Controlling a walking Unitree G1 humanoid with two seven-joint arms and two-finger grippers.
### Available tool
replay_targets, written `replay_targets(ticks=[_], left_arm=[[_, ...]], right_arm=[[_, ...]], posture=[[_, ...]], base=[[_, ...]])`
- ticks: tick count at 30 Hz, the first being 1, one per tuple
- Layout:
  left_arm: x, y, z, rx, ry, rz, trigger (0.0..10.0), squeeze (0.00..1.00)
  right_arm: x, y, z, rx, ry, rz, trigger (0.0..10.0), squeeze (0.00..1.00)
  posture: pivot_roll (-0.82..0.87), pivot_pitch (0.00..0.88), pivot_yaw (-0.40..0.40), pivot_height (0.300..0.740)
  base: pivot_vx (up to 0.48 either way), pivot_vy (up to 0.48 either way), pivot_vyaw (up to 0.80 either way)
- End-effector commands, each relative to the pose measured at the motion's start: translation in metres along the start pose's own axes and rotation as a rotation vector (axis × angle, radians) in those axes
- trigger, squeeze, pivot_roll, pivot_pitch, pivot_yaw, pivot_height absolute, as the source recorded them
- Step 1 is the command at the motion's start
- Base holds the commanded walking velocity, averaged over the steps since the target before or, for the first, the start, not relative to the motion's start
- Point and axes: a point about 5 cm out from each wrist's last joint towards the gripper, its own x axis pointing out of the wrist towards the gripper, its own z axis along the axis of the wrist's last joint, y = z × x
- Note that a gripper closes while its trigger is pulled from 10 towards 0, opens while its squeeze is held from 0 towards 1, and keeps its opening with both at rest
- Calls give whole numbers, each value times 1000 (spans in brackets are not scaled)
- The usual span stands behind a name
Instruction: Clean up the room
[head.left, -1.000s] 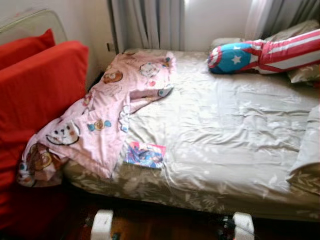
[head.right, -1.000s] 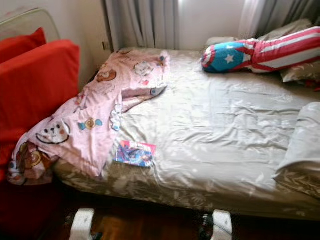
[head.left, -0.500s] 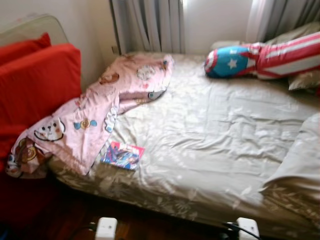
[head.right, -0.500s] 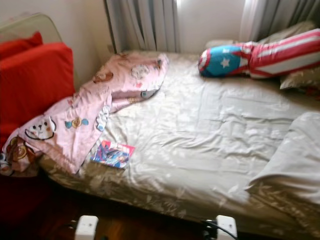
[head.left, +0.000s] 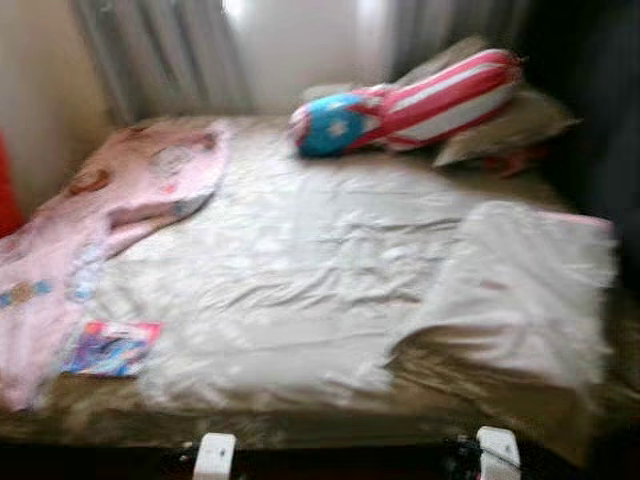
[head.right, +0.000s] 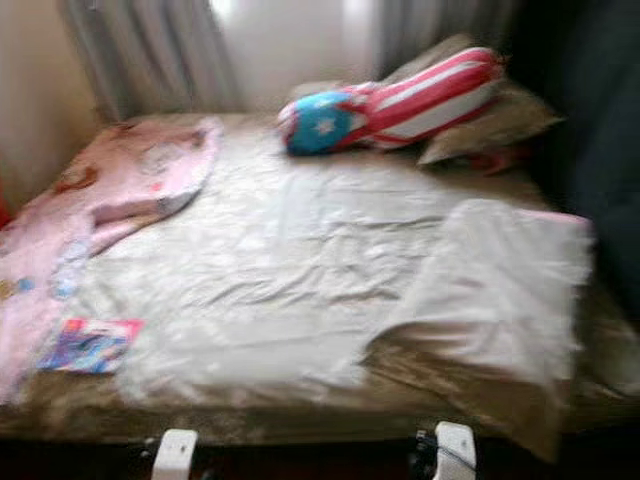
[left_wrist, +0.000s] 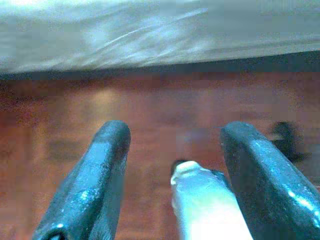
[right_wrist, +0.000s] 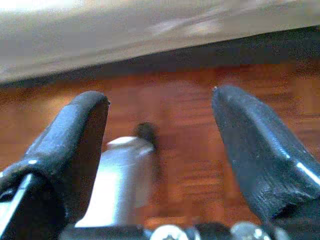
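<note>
Swinging to the robot's right since a moment ago, the head camera is now leaving the red cushions at the left edge almost out of frame and taking in the far side of the bed, while the things on it are lying just as they were; the whole scene is showing blurred. Across the beige sheet, a pink cartoon-print blanket is trailing down the robot's left side of the mattress, and a small colourful booklet is lying flat just beside the blanket's lower end, near the front edge. Toward the head of the bed, a bolster printed with a white star on blue and red-and-white stripes is leaning against a beige pillow, with grey curtains hanging behind. On the right, a pale folded cover is draping over the mattress toward the corner. Both arms are hanging low in front of the bed frame: the left gripper is pointing at the reddish wooden floor with its two black fingers spread apart and nothing between them, and the right gripper is likewise hanging released over the floor, its fingers wide, the sheet's edge running above both
</note>
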Motion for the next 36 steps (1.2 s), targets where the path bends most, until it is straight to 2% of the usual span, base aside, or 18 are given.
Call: replay_targets(ticks=[1,5,10,36], left_arm=[[-3,12,-8,14,32,29,10000,0],[-2,13,-7,13,30,31,10000,0],[-2,14,-7,11,28,35,10000,0],[-2,12,-6,-50,30,30,10000,0]], right_arm=[[-1,9,-11,13,35,18,10000,0],[-1,9,-10,20,30,16,10000,0],[0,10,-9,29,20,14,10000,0],[0,8,-6,31,10,11,10000,0]], posture=[[-86,0,38,740],[-88,0,38,740],[-84,0,35,740],[-83,0,23,740]], base=[[0,-480,-731],[0,-480,-727],[0,-480,0],[0,0,0]])
